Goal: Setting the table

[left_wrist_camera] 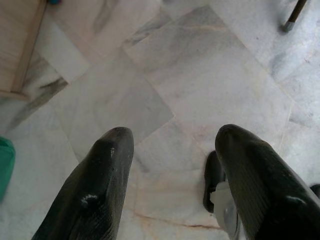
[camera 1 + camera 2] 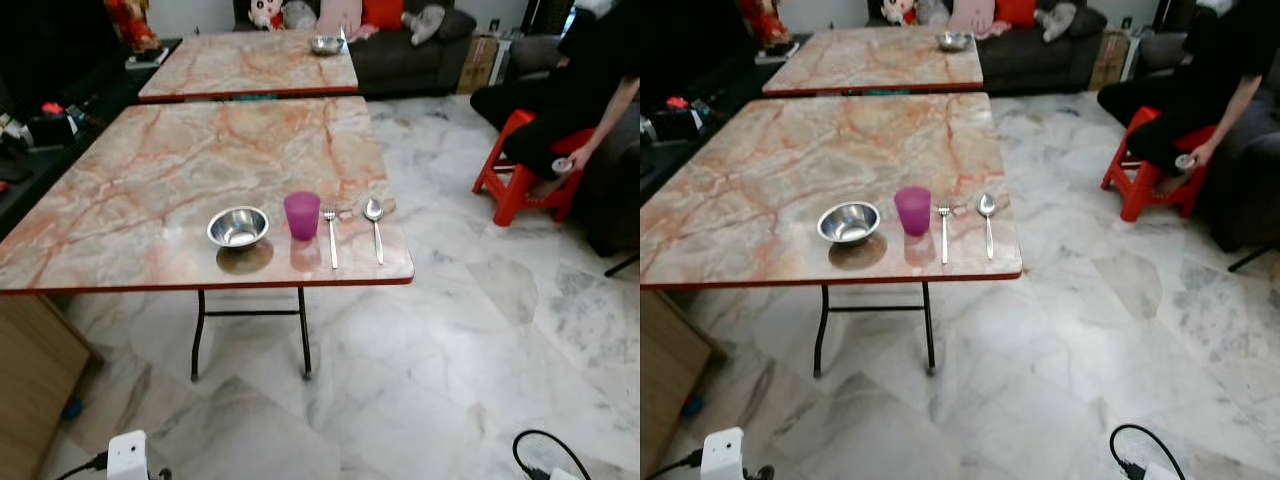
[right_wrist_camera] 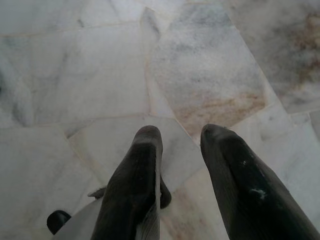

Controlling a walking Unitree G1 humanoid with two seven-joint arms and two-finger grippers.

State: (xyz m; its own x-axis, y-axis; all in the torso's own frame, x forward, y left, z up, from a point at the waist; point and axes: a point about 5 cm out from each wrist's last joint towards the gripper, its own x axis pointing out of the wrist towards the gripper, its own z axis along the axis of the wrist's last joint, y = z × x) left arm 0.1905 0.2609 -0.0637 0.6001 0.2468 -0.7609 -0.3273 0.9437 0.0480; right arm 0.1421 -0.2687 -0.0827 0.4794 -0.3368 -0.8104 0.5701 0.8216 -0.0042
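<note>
On the near marble-patterned table (image 2: 150, 170), close to its front right corner, stand a steel bowl (image 2: 238, 227), a purple cup (image 2: 302, 215), a fork (image 2: 331, 236) and a spoon (image 2: 375, 223) in a row. My left gripper (image 1: 170, 137) hangs over the floor tiles, open and holding nothing. My right gripper (image 3: 181, 134) also points down at the floor, its fingers apart with nothing between them.
A second table (image 2: 250, 62) behind carries another steel bowl (image 2: 326, 44). A person sits on a red stool (image 2: 520, 175) at the right. A dark sofa (image 2: 400, 50) stands at the back. Cables and a white box (image 2: 128, 457) on my own arms are in view.
</note>
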